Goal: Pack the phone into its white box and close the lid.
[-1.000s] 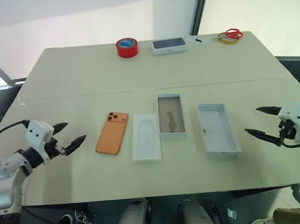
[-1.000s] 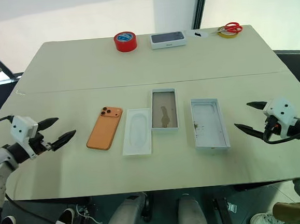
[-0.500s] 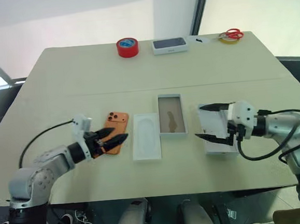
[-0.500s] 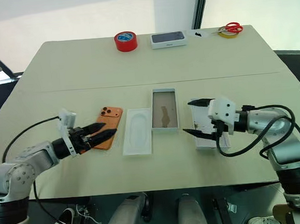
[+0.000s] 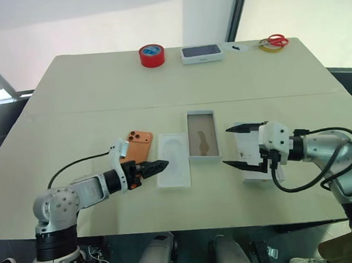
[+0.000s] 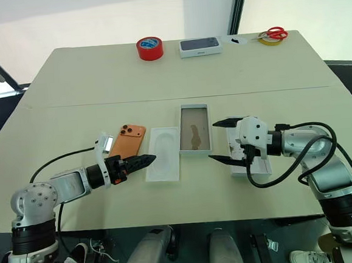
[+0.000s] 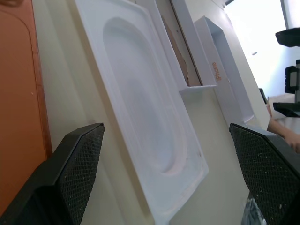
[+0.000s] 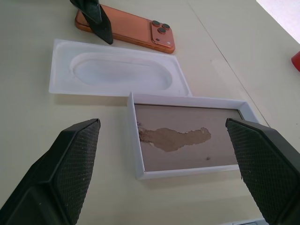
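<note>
Two hands wide and empty, left hand [image 6: 143,161] beside phone [image 6: 126,149], right hand [image 6: 220,141] over lid [image 6: 250,168] edge

Head stereo pair sits high, looks forward and down over the whole table [image 5: 69,97]; both eyes share the same scene, slightly offset sideways. Left wrist cam is very low and close, grazing along the white insert [image 7: 140,117] toward the white box [image 7: 180,56] and the lid [image 7: 225,70]. Right wrist cam is a bit higher, looks across the white box [image 8: 187,140] to the insert and the phone [image 8: 131,28]. Wrist views overlap on insert, box and phone.
</note>
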You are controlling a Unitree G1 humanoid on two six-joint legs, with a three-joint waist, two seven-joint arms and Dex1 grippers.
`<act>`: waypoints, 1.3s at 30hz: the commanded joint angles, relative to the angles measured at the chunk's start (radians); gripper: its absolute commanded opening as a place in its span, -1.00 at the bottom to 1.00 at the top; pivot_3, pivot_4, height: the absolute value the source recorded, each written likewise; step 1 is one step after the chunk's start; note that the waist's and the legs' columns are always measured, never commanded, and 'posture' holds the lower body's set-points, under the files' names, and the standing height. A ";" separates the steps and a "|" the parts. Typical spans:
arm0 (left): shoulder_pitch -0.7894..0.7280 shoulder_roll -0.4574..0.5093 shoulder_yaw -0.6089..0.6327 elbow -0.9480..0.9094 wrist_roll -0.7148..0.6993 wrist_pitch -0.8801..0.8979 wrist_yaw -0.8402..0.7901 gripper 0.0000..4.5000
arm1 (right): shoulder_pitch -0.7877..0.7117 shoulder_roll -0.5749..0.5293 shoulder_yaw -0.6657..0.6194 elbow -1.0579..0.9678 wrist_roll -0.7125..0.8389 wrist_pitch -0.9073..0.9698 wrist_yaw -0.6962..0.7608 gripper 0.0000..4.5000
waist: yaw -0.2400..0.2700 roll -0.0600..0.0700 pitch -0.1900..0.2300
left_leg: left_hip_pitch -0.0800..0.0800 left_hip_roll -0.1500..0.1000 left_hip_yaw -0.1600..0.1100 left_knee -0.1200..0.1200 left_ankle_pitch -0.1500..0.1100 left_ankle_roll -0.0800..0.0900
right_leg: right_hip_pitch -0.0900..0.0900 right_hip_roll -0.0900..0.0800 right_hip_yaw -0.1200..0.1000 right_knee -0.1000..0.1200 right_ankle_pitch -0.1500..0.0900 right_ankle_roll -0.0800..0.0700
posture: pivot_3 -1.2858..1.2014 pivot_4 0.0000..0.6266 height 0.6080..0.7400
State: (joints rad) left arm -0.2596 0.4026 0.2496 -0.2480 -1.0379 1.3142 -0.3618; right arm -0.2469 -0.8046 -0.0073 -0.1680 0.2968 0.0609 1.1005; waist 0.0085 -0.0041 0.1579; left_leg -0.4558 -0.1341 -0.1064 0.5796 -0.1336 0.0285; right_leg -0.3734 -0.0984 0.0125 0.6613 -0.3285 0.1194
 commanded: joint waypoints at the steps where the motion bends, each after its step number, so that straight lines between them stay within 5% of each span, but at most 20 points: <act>1: 0.013 0.013 -0.026 -0.002 0.014 0.017 0.007 1.00 | -0.018 0.003 -0.017 0.000 0.003 -0.005 -0.010 0.99 | 0.001 0.000 0.000 | 0.000 0.000 0.000 0.000 0.000 0.000 | 0.000 0.000 0.000 0.000 -0.001 -0.001 | 0.03 -0.52 1.00; 8: -0.023 -0.078 0.002 0.061 -0.011 0.020 0.058 0.89 | -0.018 0.011 -0.006 -0.015 -0.003 -0.003 -0.030 1.00 | 0.003 0.000 0.000 | 0.001 0.000 0.000 0.000 0.000 0.000 | 0.001 0.000 0.000 0.000 0.000 -0.001 | 0.03 -0.52 1.00; 10: -0.020 -0.087 0.002 0.072 -0.009 0.029 0.073 0.65 | -0.017 0.011 -0.006 -0.016 -0.003 -0.002 -0.033 1.00 | 0.003 0.000 0.000 | 0.001 0.000 0.000 0.000 0.000 0.000 | 0.001 0.000 0.000 0.000 0.000 -0.001 | 0.03 -0.52 1.00; 14: -0.014 -0.093 0.005 0.092 -0.006 0.037 0.097 -0.29 | -0.016 0.007 -0.011 -0.013 -0.004 -0.004 -0.033 1.00 | 0.003 0.000 0.000 | 0.000 0.000 0.000 0.000 0.000 0.000 | 0.001 0.000 0.000 0.000 0.000 -0.001 | 0.03 -0.52 1.00; 18: -0.024 -0.109 0.043 0.110 -0.027 0.052 0.127 -0.98 | -0.015 0.001 -0.013 -0.007 -0.010 -0.009 -0.031 1.00 | 0.004 0.001 -0.001 | 0.001 0.000 0.000 0.000 0.000 0.000 | 0.001 0.000 0.000 0.000 -0.001 -0.001 | 0.03 -0.52 1.00; 31: -0.077 -0.136 0.221 0.112 -0.231 0.067 0.265 -0.98 | -0.101 0.079 0.179 0.077 -0.142 -0.043 -0.012 1.00 | 0.002 -0.001 0.000 | 0.001 0.000 0.000 0.000 0.000 0.000 | 0.001 0.000 0.000 0.000 0.001 0.001 | 0.03 -0.52 1.00; 39: -0.068 -0.147 0.212 0.027 -0.286 -0.038 0.327 -1.00 | -0.228 0.102 0.267 0.260 -0.181 0.023 0.075 0.89 | 0.003 -0.002 0.000 | 0.001 -0.001 0.000 0.001 0.000 -0.001 | 0.001 0.000 0.000 0.000 0.001 0.002 | 0.03 -0.52 1.00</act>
State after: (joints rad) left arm -0.3256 0.2533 0.4554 -0.1750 -1.2890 1.3062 -0.0382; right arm -0.4497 -0.7133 0.2605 0.0851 0.1096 0.0761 1.1535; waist 0.0117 -0.0062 0.1584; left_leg -0.4545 -0.1345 -0.1063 0.5801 -0.1332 0.0279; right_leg -0.3721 -0.0981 0.0125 0.6612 -0.3271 0.1218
